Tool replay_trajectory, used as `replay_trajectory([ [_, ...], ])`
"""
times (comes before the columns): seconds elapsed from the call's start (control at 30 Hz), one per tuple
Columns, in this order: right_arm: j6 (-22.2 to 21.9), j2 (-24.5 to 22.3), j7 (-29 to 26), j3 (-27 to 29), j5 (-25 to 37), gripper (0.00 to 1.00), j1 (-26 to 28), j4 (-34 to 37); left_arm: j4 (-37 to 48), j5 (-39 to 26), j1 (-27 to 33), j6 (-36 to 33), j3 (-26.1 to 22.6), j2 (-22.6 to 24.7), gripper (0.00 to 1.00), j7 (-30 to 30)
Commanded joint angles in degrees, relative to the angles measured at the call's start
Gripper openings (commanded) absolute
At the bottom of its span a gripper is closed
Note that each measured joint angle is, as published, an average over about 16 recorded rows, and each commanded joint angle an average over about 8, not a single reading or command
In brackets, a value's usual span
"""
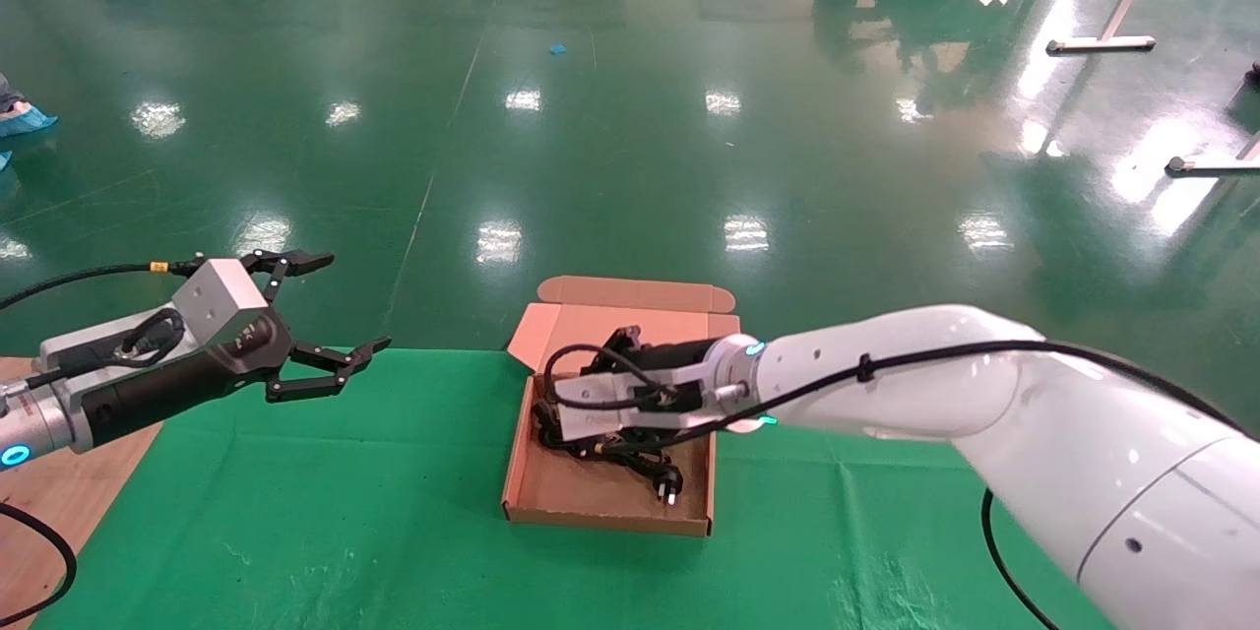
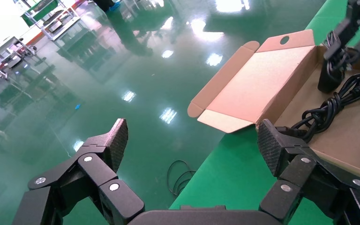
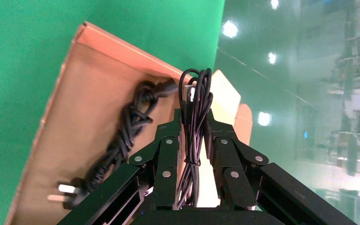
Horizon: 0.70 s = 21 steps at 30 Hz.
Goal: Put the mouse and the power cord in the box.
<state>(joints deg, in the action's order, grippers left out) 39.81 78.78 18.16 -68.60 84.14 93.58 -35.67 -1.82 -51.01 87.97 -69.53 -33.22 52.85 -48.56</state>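
The thick black bundled power cord (image 1: 630, 458) already lies inside the shallow brown cardboard box (image 1: 551, 502), its twisted coils along the floor and its chunky plug with metal prongs (image 1: 669, 485) toward the box's 5 o'clock corner. That half of the job looks done. What is left is the mouse: the right gripper (image 3: 194, 110) hangs over the box's 12 o'clock half, pinched tight on a bunched loop of the small black wired mouse's thin cable (image 3: 194, 108). In the left wrist view a dark lump that may be the mouse body (image 2: 330, 77) hangs under those fingers, just above or touching the box floor; I cannot tell which. Release into the box appears to be the remaining step.

The box is matte corrugated board with its hinged flap (image 2: 258, 84) laid back at 12 o'clock, rounded side tabs and a small oval hole. It sits on a wrinkled green cloth (image 1: 345, 512). The cord is rubbery and stiff-looking, the mouse cable thinner and glossy.

The left gripper (image 1: 320, 320) hovers well away at 9 o'clock from the box, spread wide and holding nothing, its ribbed pads (image 2: 117, 140) bare.
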Motion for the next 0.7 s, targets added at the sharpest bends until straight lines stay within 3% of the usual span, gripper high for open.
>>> replay_trajectory([
  [0.03, -1.09, -0.02, -0.57, -1.85, -0.88, 0.0, -0.57, -0.58, 0.22, 0.18, -0.02, -0.15, 0.12, 0.04, 1.0, -0.37],
  [0.17, -2.49, -0.08, -1.38, -4.6, -2.02, 0.01, -1.17, -0.43, 0.55, 0.25, 0.06, -0.29, 0.18, 0.11, 1.0, -0.68],
  [0.2, -2.83, -0.09, -1.62, -5.19, -2.31, 0.05, -1.3, -0.32, 0.63, 0.26, 0.08, -0.32, 0.18, 0.13, 1.0, -0.74],
  [0.43, -4.55, -0.11, -2.91, -7.72, -3.94, 0.9, -2.03, -0.04, 0.96, 0.39, 0.19, -0.52, 0.26, 0.1, 1.0, -0.97],
  [0.47, -4.67, -0.11, -2.97, -7.86, -4.06, 0.98, -2.09, -0.05, 0.98, 0.41, 0.19, -0.54, 0.28, 0.09, 1.0, -0.98],
  [0.7, -4.77, -0.12, -2.95, -7.86, -4.16, 1.0, -2.22, -0.01, 1.01, 0.43, 0.21, -0.57, 0.3, 0.09, 1.0, -1.01],
])
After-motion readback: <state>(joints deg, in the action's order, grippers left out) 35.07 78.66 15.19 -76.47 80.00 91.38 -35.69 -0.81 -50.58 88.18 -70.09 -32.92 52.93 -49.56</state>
